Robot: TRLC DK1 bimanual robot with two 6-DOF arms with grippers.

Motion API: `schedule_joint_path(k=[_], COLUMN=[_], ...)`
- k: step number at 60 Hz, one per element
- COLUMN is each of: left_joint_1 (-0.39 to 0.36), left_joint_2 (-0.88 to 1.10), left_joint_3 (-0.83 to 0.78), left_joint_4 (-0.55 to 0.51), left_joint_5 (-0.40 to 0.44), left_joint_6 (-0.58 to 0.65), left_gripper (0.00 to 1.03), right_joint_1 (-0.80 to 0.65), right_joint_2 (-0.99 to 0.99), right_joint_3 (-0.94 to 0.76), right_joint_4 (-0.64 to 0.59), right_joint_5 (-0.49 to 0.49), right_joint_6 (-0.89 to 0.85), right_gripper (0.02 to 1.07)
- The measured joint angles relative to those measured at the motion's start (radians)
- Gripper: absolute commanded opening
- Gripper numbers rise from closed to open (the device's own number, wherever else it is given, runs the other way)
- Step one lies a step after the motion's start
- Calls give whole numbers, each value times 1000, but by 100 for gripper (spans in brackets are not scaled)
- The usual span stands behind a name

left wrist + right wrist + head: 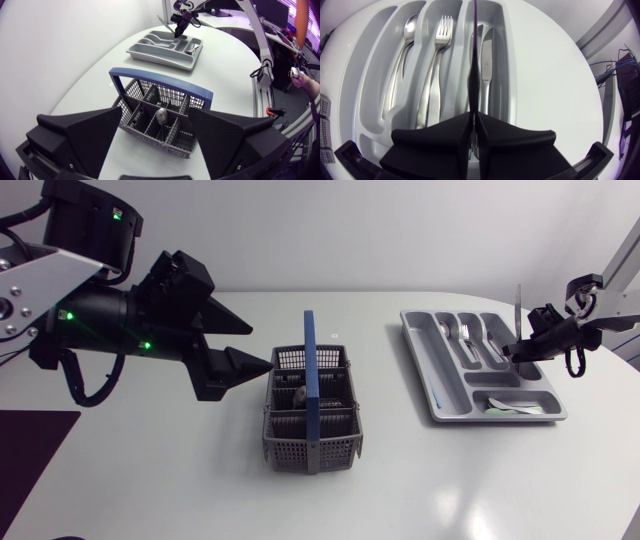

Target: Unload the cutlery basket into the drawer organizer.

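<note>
Tabletop (450, 480) white, bearing basket (290, 450) and organizer (421, 365); left fingers (238, 366) spread wide, right fingers (530, 348) clamped on upright knife (518, 310).

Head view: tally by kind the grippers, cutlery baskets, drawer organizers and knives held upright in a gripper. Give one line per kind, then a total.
Grippers: 2, the left gripper and the right gripper
Cutlery basket: 1
Drawer organizer: 1
Knife held upright: 1
Total: 5
</note>
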Motion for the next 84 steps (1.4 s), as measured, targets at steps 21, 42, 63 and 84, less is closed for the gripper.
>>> schedule_joint_path(k=[21, 42, 63, 84], left_joint_1=[0, 0, 0, -29], left_joint_2=[-40, -73, -91, 19], left_joint_3=[-34, -58, -173, -222], left_joint_4=[2, 8, 114, 264], left_joint_5=[-4, -27, -60, -80], left_joint_6=[0, 3, 24, 61], left_gripper=[92, 92, 94, 96], right_joint_1=[18, 17, 79, 302], right_joint_2=[52, 45, -291, -658], right_joint_3=[67, 35, -267, -602], right_joint_4=[1, 18, 118, 139], right_joint_5=[54, 74, 54, 43], right_joint_6=[49, 52, 48, 48], right_gripper=[30, 54, 76, 91])
